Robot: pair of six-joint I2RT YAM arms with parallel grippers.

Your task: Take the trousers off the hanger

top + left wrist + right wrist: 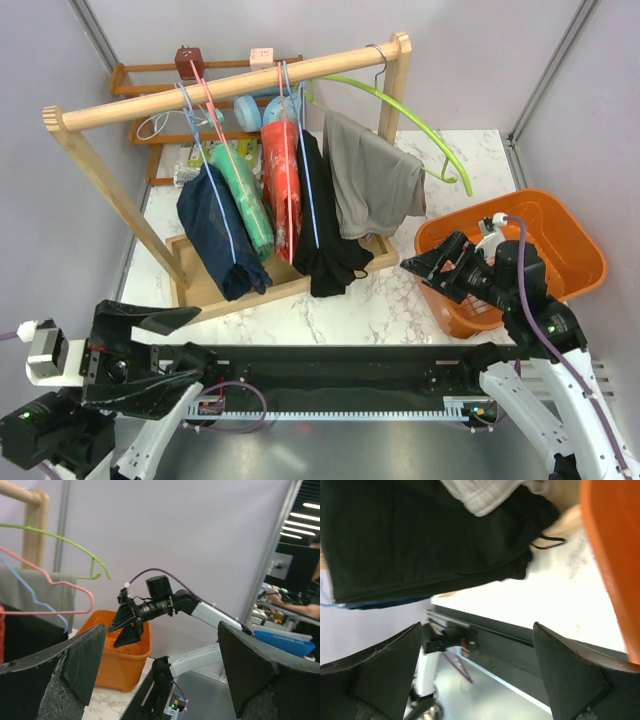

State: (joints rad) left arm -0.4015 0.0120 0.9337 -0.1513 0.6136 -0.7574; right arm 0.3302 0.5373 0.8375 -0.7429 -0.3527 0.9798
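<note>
A wooden clothes rail (230, 88) was set on a white marbled tabletop (350, 305), running from near left to far right. A red garment (280, 185) was hung from it around the middle, with a black garment (325, 245) just to its right. A grey garment (372, 185) was hung farther right, overlapping the black one. An orange basket (575, 240) was placed at the right of the tabletop, apart from the rail.

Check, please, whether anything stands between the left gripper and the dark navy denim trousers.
Nothing visible blocks the open left gripper from the dark navy denim trousers; the wooden rack's base lies low beneath them.
</note>
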